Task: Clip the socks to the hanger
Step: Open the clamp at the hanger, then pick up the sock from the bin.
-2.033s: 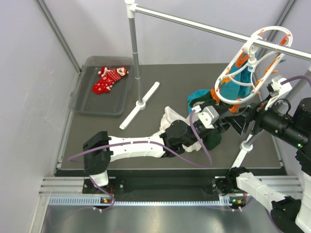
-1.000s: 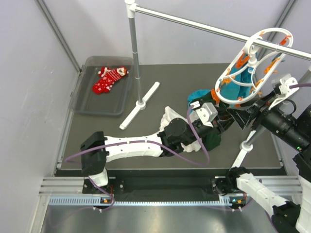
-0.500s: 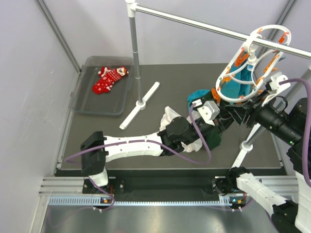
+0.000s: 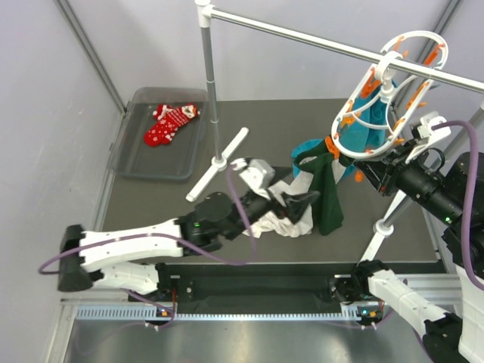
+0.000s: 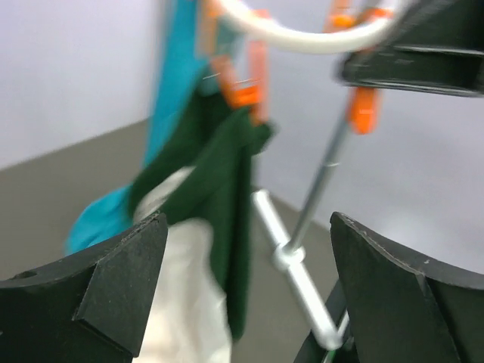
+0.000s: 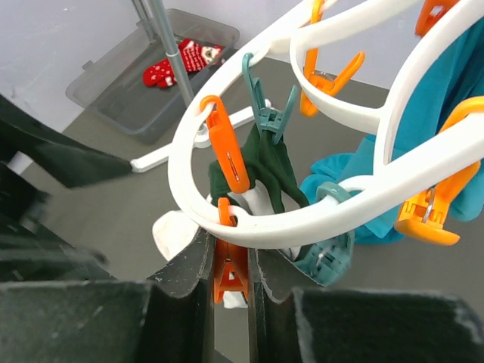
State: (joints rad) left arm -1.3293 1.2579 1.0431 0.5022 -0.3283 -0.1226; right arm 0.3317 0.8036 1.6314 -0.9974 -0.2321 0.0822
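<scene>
Two red socks (image 4: 172,123) with white patterns lie in the grey tray (image 4: 128,155) at the far left; the right wrist view also shows these socks (image 6: 181,64). The white oval hanger (image 4: 386,83) with orange clips hangs tilted from the rail at the right. My right gripper (image 4: 363,172) reaches its lower rim. In the right wrist view that gripper (image 6: 231,261) is shut on an orange clip (image 6: 231,276) under the hanger's ring (image 6: 302,227). My left gripper (image 4: 304,202) is open over the cloth pile. Between its spread fingers, the left gripper (image 5: 248,223) holds nothing.
A dark green cloth (image 4: 327,189) hangs from a hanger clip, with a teal cloth (image 4: 311,147) behind it. A white cloth (image 4: 268,215) lies under my left gripper. The long white rail (image 4: 318,44) and its upright pole (image 4: 211,83) cross the table.
My left gripper opened, let go of the green cloth and drew back left. My right gripper shut on an orange clip. The hanger swung more upright.
</scene>
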